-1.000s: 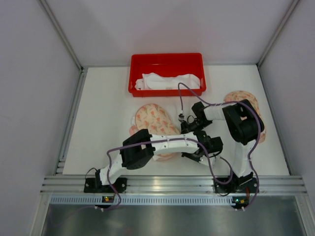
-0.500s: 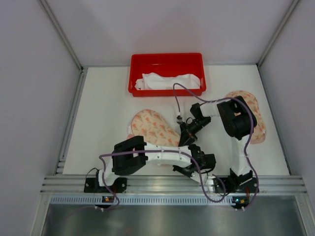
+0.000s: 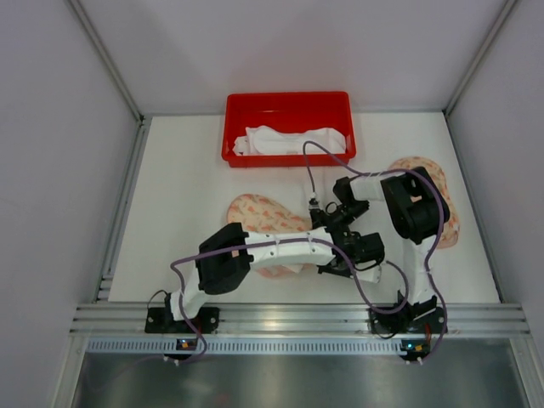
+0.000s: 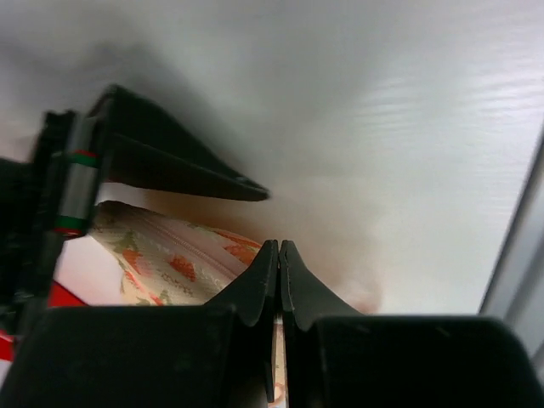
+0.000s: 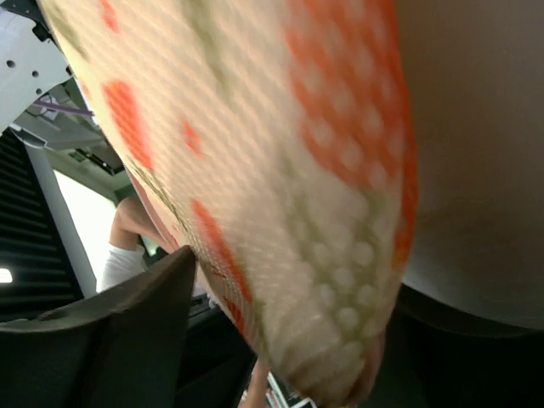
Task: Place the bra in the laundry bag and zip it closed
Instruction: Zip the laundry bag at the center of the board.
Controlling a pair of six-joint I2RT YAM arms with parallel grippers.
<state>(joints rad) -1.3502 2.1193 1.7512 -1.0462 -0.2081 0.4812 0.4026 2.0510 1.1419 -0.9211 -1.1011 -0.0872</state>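
The bra (image 3: 293,140) is a white garment lying in the red bin (image 3: 289,102) at the back. The laundry bag (image 3: 263,219), pale mesh with an orange floral print, lies mid-table, partly under the left arm. My right gripper (image 3: 333,217) is at the bag's right end. In the right wrist view my right gripper (image 5: 297,340) is open, with the bag's mesh (image 5: 289,170) hanging between the spread fingers (image 5: 127,314). My left gripper (image 3: 353,255) is just nearer, and in its own view it (image 4: 280,246) is shut tip to tip, with the bag's zip edge (image 4: 170,255) behind it. Nothing shows between the tips.
A second floral mesh piece (image 3: 438,200) lies at the right, half hidden behind the right arm. The two arms cross close together near the table's middle front. Grey walls close in both sides, and a metal rail (image 3: 289,319) runs along the near edge.
The right gripper has gone from shut to open around the bag's mesh. The bag has settled lower and flatter. The left arm swung toward the near edge, then back up beside the right gripper.
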